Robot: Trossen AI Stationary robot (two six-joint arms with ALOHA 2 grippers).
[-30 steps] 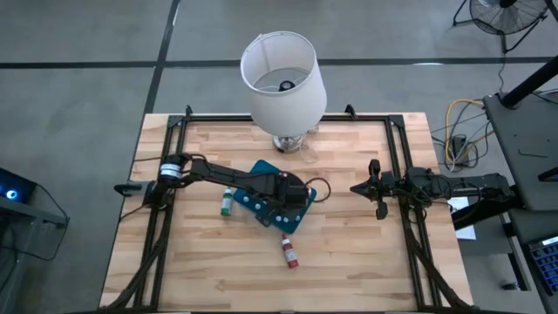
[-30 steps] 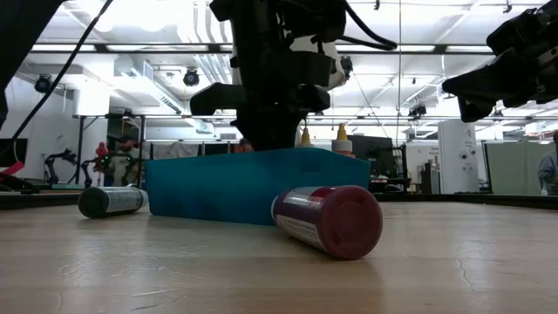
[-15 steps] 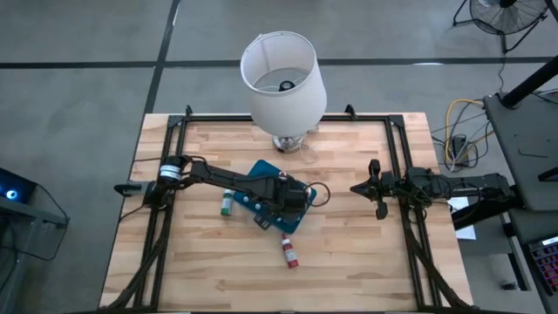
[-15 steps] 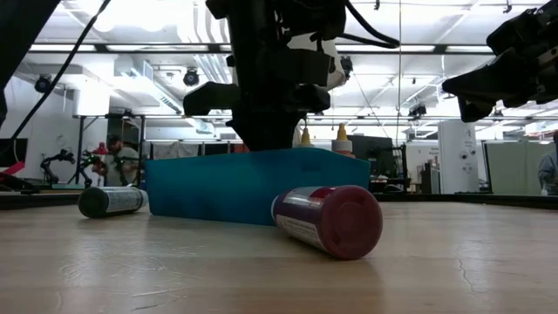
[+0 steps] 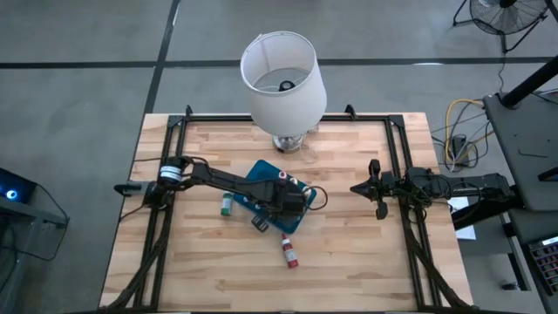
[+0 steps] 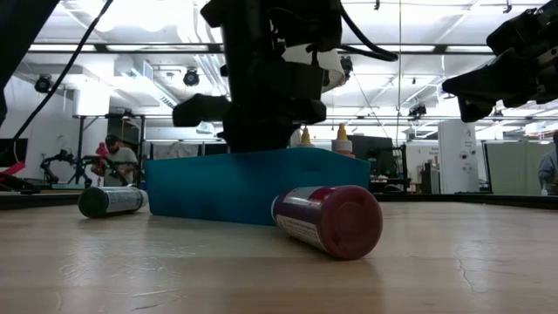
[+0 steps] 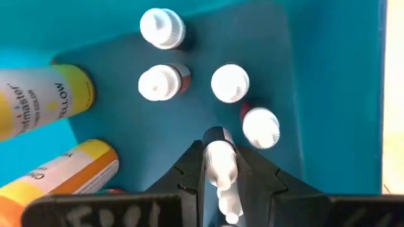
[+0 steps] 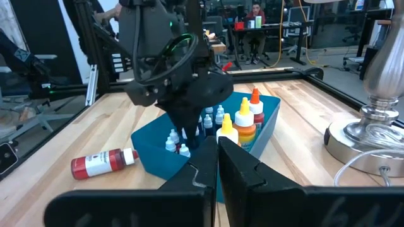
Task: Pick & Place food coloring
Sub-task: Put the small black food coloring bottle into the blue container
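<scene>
Several small squeeze bottles of food coloring with white caps [image 7: 230, 82] are already standing upright inside the flat teal-blue rectangular plastic tray [image 5: 261, 171], and two taller yellow and orange bottles with pointed tips [image 8: 246, 121] are standing at the tray's right end, so a good part of the job looks done. One more small bottle [image 7: 220, 162] is being held between the fingers of the left gripper [image 7: 221, 173], which is hanging low over the tray near the middle of the table, its jaws narrowed onto the bottle's white neck with the bottle pointing down among the others; judging by this, it is being set in and has not yet been let go. Two bottles are lying outside the tray on the pale wooden slatted table [image 5: 349, 270]: a green-bodied bottle [image 5: 226, 204] on its side just left of the tray, and a red-bodied bottle with a white tip [image 5: 289, 252] on its side near the front, just beyond the tray's near corner. Those two seem to be what is left to collect. Off to the right, well apart from the tray, the right gripper [image 8: 217, 165] is waiting with its fingers pressed together and empty. At the far edge of the table, a lamp with a white drum shade and a silver metal base [image 5: 282, 74] is standing clear of the work.
</scene>
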